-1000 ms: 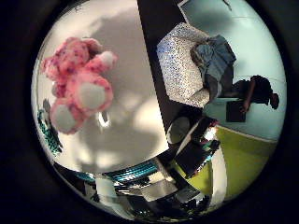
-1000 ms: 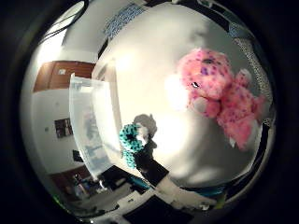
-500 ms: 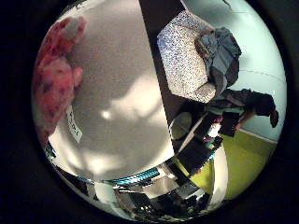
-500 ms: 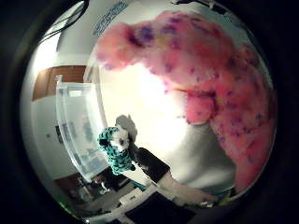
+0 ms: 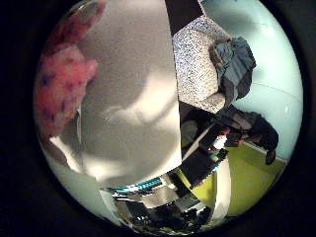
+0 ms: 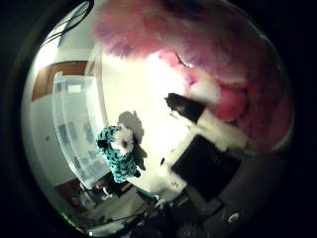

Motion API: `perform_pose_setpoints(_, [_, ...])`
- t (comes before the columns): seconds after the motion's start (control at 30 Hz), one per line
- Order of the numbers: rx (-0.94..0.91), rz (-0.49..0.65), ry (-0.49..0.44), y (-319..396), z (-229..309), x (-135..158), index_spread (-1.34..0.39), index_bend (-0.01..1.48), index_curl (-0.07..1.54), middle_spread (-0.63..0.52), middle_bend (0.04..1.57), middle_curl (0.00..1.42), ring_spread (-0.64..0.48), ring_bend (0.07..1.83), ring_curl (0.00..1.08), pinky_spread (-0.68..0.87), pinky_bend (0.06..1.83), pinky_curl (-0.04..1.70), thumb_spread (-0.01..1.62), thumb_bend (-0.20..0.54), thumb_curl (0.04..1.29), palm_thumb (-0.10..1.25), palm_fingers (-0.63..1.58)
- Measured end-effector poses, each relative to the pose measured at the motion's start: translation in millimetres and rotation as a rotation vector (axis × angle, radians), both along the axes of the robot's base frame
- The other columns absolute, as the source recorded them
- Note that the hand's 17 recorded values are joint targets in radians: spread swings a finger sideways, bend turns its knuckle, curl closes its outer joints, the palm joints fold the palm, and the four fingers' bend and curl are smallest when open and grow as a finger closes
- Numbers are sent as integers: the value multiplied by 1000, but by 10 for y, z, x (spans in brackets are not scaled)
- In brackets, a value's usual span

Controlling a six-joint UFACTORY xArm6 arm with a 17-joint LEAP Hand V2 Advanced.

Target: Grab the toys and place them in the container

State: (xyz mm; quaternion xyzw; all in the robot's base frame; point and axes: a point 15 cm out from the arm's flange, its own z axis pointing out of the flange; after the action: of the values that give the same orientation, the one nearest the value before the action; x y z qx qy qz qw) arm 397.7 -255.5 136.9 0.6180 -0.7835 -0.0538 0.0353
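1. The clear container (image 6: 74, 134) stands at the table's (image 5: 138, 98) far edge. It looks empty, as far as its see-through walls let me judge.

2. Just beside the container, on the table, stands a small teal toy (image 6: 118, 152) with dark spots and a white face. It is upright, casts a shadow behind it, and nothing touches it.

3. Next comes the hand (image 6: 208, 136). A white and black finger reaches in from the palm's side, its dark tip right against the pink fur. How far the fingers are curled cannot be told from these views, so I cannot say whether the hand is loose or already gripping.

4. The pink toy (image 6: 233, 64), a plush with purple spots and white patches, fills much of the thumb-side view, so it is very close to the palm. The little-finger view shows it at one edge, lying on the table.

5. Step in hand, as I judge it: the grasp of the pink toy, the first of the two. Neither toy is in the container, so the task is at its start.

6. The next move calls for the fingers to wrap round the soft body with a firm hold, since plush gives and may slip. Then lift, carry past the teal toy without knocking it, and let go over the container.
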Motion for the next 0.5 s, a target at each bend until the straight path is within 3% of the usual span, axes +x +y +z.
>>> perform_pose_setpoints(0.07, [-6,6,2,-4,6,1,-417,273,365,-306,717,546,-321,937,419,-457,799,311,1014,-13,357,736,1206])
perform_pose_setpoints(0.2, [-17,12,-10,-12,106,16,-420,604,552,-258,963,659,-297,1105,505,-448,1013,423,1002,-13,386,809,1371])
perform_pose_setpoints(0.37, [-28,11,-29,-29,334,-15,-333,928,747,-191,1193,753,-248,1290,606,-316,1261,573,1016,0,443,960,1215])
perform_pose_setpoints(0.5, [-23,7,-20,-5,567,-136,-276,1030,815,-163,1276,780,-232,1354,660,-253,1346,658,1038,-4,494,1038,1130])
